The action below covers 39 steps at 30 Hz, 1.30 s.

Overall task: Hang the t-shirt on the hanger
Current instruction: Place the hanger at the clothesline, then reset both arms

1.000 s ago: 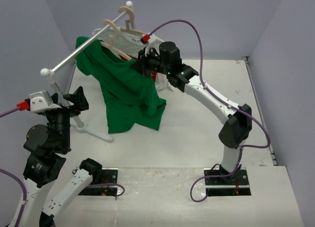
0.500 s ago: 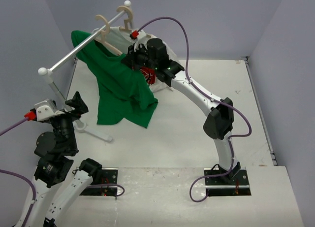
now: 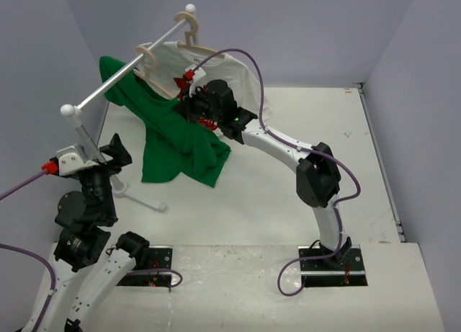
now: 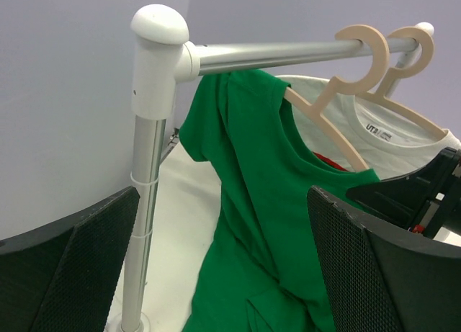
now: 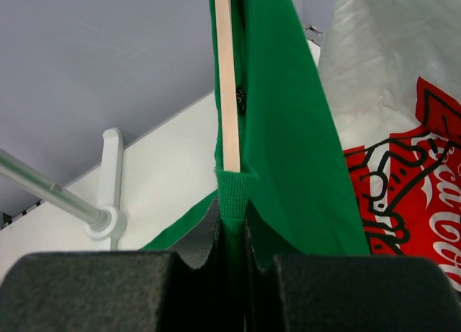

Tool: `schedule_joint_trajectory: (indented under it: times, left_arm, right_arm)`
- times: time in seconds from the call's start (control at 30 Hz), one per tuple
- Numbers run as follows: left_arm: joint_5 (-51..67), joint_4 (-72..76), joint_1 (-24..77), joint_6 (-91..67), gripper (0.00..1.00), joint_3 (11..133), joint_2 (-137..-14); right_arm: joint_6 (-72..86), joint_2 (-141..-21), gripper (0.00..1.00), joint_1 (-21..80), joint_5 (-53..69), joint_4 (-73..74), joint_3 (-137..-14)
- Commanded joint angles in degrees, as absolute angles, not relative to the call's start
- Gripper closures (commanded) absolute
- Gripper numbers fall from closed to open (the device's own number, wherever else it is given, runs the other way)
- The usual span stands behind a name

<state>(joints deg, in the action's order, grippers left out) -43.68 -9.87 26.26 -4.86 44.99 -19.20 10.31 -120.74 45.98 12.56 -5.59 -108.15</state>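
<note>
One t-shirt edge pinched in right gripper, hanger just above

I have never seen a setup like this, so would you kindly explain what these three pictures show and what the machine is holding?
These are two robot arms bolted to a white table. The overhead picture looks down from behind them; the other two come from a camera on each wrist. On the table stands a clothes rail. A white t-shirt with a red print hangs at its far end; the green t-shirt is draped partly over the beige hanger in front of it. The right gripper is shut on the green t-shirt's collar, beside the hanger's arm. The left gripper is open, holding nothing, facing the rail.
</note>
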Motion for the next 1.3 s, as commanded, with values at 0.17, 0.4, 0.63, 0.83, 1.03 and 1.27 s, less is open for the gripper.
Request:
schedule_joint_trajectory:
  times: [0.17, 0.4, 0.63, 0.83, 1.03, 1.27]
  left_arm:
    - [-43.8, -7.8, 25.9, -4.6, 0.00, 44.4, -22.8]
    - [-37.4, -9.2, 25.8, -4.4, 0.00, 45.1, -25.0]
    - [-27.3, -19.1, 25.8, -6.3, 0.00, 48.0, -26.5]
    - [-33.0, -26.5, 25.7, -12.7, 0.00, 43.7, -28.1]
    - [-41.2, -28.4, 25.7, -18.1, 0.00, 40.9, -25.2]
    - [-42.7, -27.2, 25.5, -17.1, 0.00, 38.6, -20.2]
  right_arm:
    - [10.4, -115.2, 0.67, 46.6, 7.9, -5.1, -107.7]
    - [7.6, -102.8, 0.29, 46.4, 2.5, -0.6, -102.9]
    - [10.8, -79.4, 0.01, 46.3, -11.5, 9.7, -86.9]
    - [12.0, -50.4, 0.01, 46.3, -34.5, 16.9, -63.9]
    - [18.8, -34.5, 0.01, 46.3, -48.2, 39.4, -63.4]
    - [26.4, -25.9, 0.01, 46.3, -52.9, 53.4, -64.5]
